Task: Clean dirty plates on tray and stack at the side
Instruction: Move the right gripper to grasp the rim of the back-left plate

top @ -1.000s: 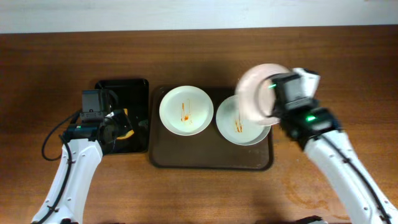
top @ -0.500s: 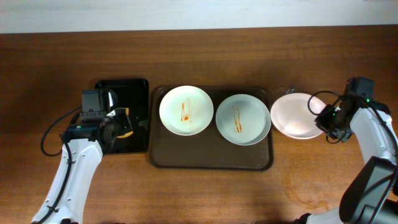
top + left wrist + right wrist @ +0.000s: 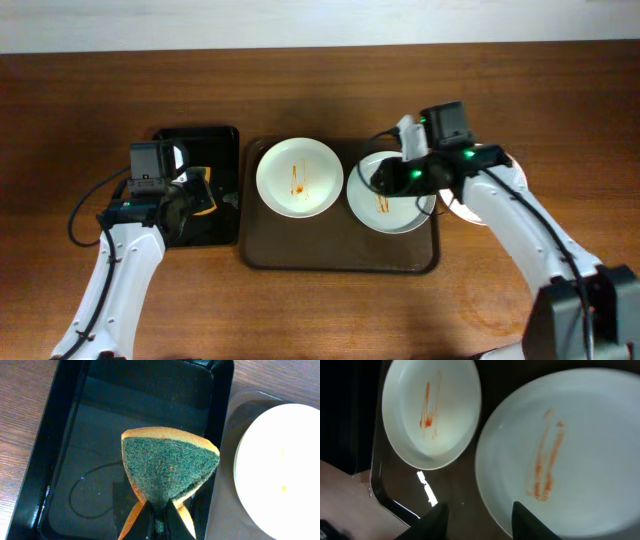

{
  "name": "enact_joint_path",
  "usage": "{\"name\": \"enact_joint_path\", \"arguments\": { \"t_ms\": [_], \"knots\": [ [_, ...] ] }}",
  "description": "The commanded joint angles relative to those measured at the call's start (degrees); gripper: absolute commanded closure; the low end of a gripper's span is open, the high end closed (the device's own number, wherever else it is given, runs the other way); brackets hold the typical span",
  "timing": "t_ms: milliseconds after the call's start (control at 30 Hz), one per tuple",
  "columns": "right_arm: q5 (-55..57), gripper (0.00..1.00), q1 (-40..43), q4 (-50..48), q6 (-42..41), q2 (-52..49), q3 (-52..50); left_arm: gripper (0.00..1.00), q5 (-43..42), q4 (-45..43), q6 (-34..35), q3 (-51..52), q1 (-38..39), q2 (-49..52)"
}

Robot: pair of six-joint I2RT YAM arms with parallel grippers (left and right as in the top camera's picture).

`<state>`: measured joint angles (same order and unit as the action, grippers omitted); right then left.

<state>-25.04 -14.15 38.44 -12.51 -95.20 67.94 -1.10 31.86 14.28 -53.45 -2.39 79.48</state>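
Two dirty plates lie on the brown tray (image 3: 340, 255), each with orange-red streaks: the left plate (image 3: 299, 177) and the right plate (image 3: 392, 208). A third white plate (image 3: 447, 208) lies on the table just right of the tray, mostly hidden under my right arm. My right gripper (image 3: 385, 178) is open and empty over the right plate's left edge. In the right wrist view, the right plate's (image 3: 570, 450) rim sits between the fingers (image 3: 482, 517), with the left plate (image 3: 432, 410) beyond. My left gripper (image 3: 159, 520) is shut on a green-and-orange sponge (image 3: 167, 465).
The smaller black tray (image 3: 215, 140) stands left of the brown tray, and my left gripper (image 3: 190, 195) holds the sponge over it. The black tray's floor (image 3: 65, 460) is wet. The left plate's edge (image 3: 280, 460) shows in the left wrist view.
My right gripper set the third plate on the table right of the tray, let go, and moved left over the right plate. The left arm has hardly moved.
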Motion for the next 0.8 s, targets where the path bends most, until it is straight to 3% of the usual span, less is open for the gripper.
{"name": "enact_joint_path", "arguments": {
  "t_ms": [0, 233, 467, 600, 767],
  "knots": [
    [-2.9, 0.58, -3.8, -1.5, -5.2, -4.7, 0.5, 1.0, -0.6, -0.3, -1.1, -0.1, -0.1, -0.9],
    [3.7, 0.6, -12.1, -9.1, -20.5, -12.4, 0.5, 1.0, -0.7, -0.3, -1.1, -0.1, -0.1, -0.9],
    [9.5, 0.7, -14.8, -11.5, -30.1, -15.5, 0.5, 1.0, -1.2, -0.3, -1.1, -0.1, -0.1, -0.9],
    [9.4, 0.82, -14.8, -11.0, -31.5, -16.2, 0.3, 1.0, -2.6, -0.4, -1.1, -0.1, 0.9, -0.9],
    [9.5, 0.84, -14.8, -11.3, -31.5, -16.2, -0.2, 1.0, -2.6, -1.5, -1.1, -0.1, 4.9, -0.9]
  ]
}}
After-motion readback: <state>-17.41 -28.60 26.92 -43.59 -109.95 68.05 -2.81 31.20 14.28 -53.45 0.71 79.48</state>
